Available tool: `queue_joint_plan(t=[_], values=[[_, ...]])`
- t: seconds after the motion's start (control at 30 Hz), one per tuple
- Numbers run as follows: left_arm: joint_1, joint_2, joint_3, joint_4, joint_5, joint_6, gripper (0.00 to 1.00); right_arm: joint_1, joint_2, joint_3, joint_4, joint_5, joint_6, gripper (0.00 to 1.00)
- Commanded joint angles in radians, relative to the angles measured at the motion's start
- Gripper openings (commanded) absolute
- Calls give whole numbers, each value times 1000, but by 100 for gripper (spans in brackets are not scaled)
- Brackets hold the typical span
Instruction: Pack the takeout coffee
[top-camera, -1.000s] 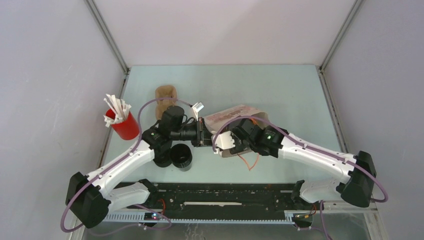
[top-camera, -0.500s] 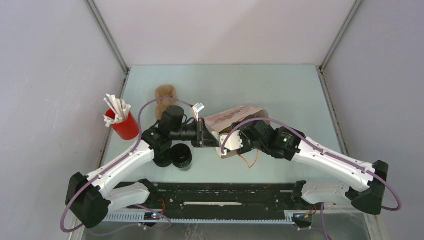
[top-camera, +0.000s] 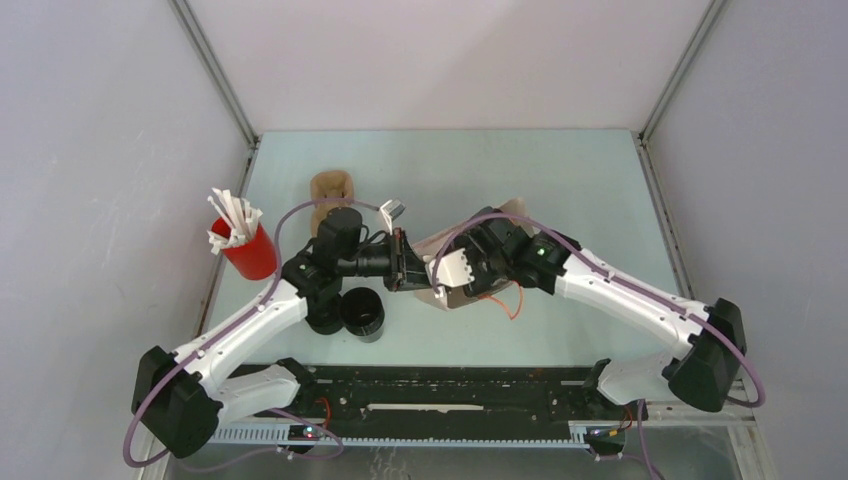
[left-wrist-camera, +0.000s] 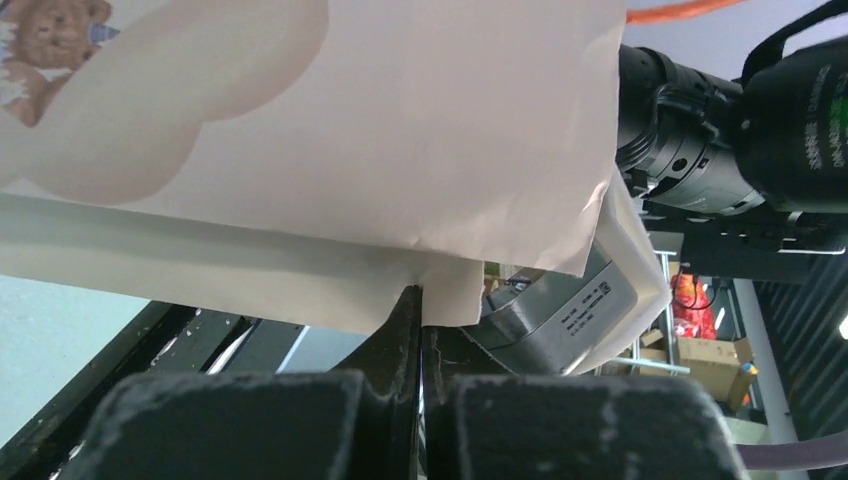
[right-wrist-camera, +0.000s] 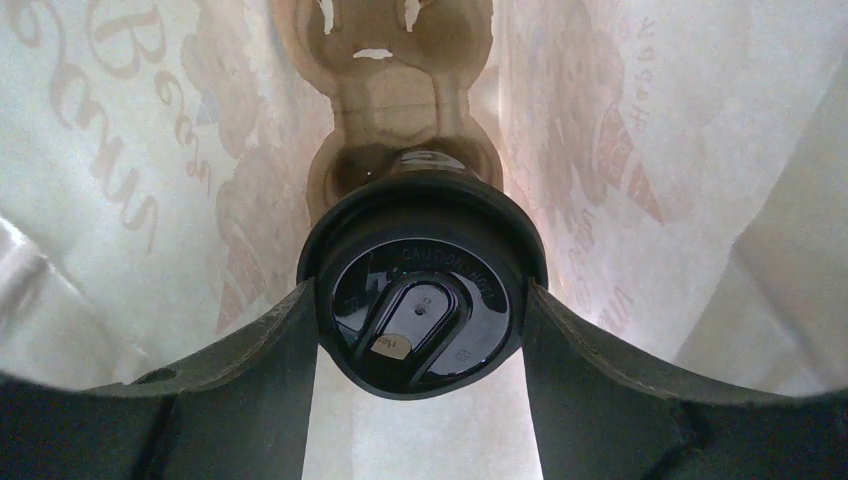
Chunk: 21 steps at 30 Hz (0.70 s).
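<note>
Cup: the coffee cup (right-wrist-camera: 421, 300) sits mid-frame in the right wrist view, inside the paper bag (right-wrist-camera: 140, 180), with its black lid (right-wrist-camera: 420, 262) facing the camera.
Hold: the right jaws stand wide, with one finger (right-wrist-camera: 250, 380) against each side of the cup just under the lid's rim. They have the cup in their hold.
Handling: the cup is probably thin-walled and would dent under a hard squeeze. If it is full, it has some weight and can spill. The lid looks like smooth plastic pressed on, so it could slip or pop off if gripped. The body just below the rim, where the fingers now sit, seems the safest place to take it.
Bag: the paper is thin and soft. Its printed walls stand close to the left and right of the cup, so there is little room sideways, and a brush would likely crease them.
Left jaws: they are shut tight on the bag's edge, at the lower middle of the left wrist view.
Tray: a brown pulp tray (right-wrist-camera: 400, 100) lies deeper in the bag, above the cup in the frame. A round well looks free just behind the cup.
Edges: the tray's rim and the bag's folds are where the cup could catch.
Outside: in the top view another black cup (top-camera: 362, 313) stands on the worktop (top-camera: 560, 180) at lower left of centre. A red cup (top-camera: 248, 250) stands at the left, and a second brown tray (top-camera: 330, 188) lies to the right of it.
Room: the freest way out seems to be back toward the camera.
</note>
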Motion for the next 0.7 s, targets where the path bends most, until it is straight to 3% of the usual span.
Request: queue_joint_plan(t=[0.0, 0.2, 0.27, 0.43, 0.67], values=[[16, -36, 32, 113, 88, -96, 0, -52, 82, 90, -18, -102, -47, 1], [50, -24, 66, 75, 107, -85, 0, -84, 160, 163, -72, -158, -96, 0], [50, -22, 107, -1, 97, -36, 0, -87, 152, 173, -93, -171, -84, 0], [39, -13, 140, -12, 109, -22, 0, -55, 85, 174, -172, -145, -26, 0], [-100, 29, 221, -42, 160, 25, 0, 51, -40, 174, -364, -22, 101, 0]])
